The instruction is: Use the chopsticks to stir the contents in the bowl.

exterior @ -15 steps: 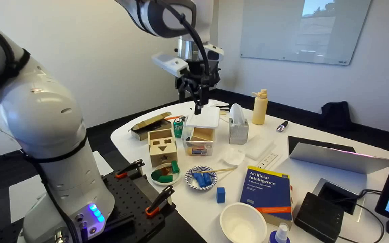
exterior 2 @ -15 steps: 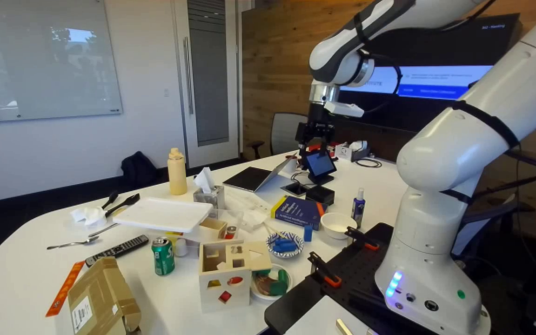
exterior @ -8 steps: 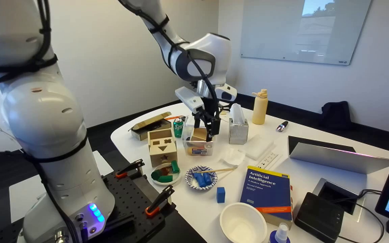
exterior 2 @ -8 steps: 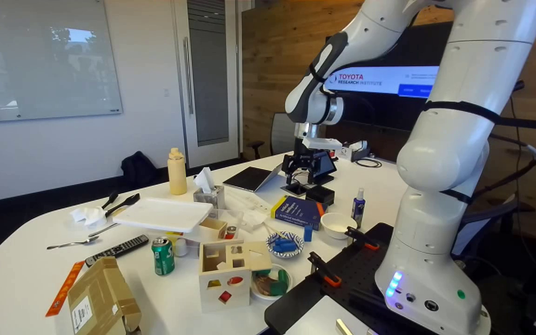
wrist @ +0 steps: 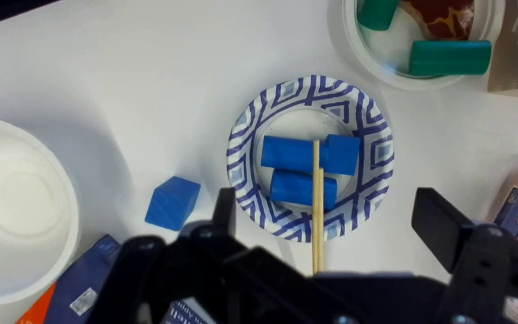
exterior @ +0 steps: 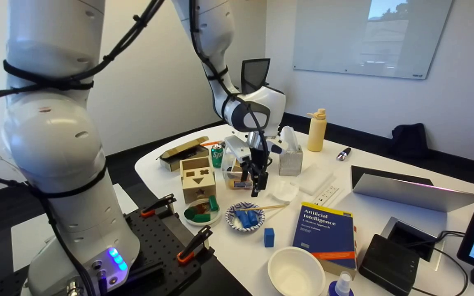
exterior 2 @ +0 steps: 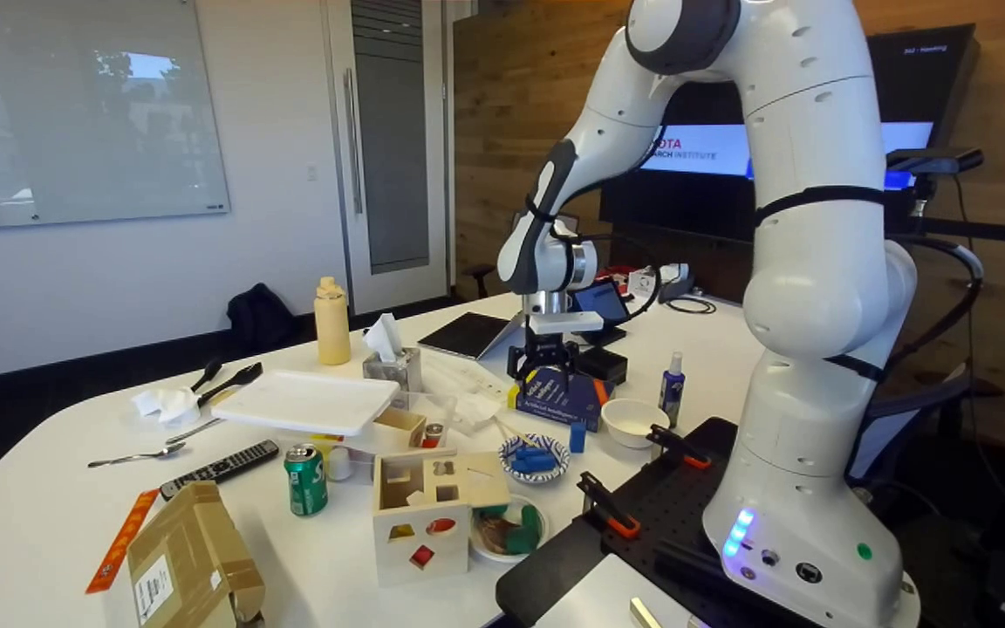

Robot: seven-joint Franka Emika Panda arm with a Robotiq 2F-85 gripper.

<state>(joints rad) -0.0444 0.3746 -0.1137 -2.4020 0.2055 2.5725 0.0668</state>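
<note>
The blue-and-white patterned bowl [wrist: 378, 150] lies under my gripper, with several blue blocks [wrist: 286, 153] inside. Two pale wooden chopsticks [wrist: 316, 220] rest side by side across its rim. Their tips lie over the blocks; in the wrist view the gripper's body hides their other ends. In an exterior view the chopsticks [exterior: 273, 206] stick out past the bowl [exterior: 229, 220] on the book's side. My gripper [wrist: 325, 198] is open, its fingers wide apart to either side of the chopsticks, touching nothing. It hangs above the table in both exterior views.
A loose blue block [wrist: 172, 202] and a larger white bowl [wrist: 20, 198] are nearby. A bowl holding green blocks [wrist: 450, 57] adjoins a wooden shape box [exterior: 198, 181]. The thick book [exterior: 325, 234], a tissue box [exterior: 290, 162] and a lidded clear bin [exterior 2: 420, 406] surround the patterned bowl.
The arm has swung down and forward, away from its base, bringing the gripper from high over the table to low above the patterned bowl. Bowl, blocks and chopsticks have not moved; the jaws stay open.
</note>
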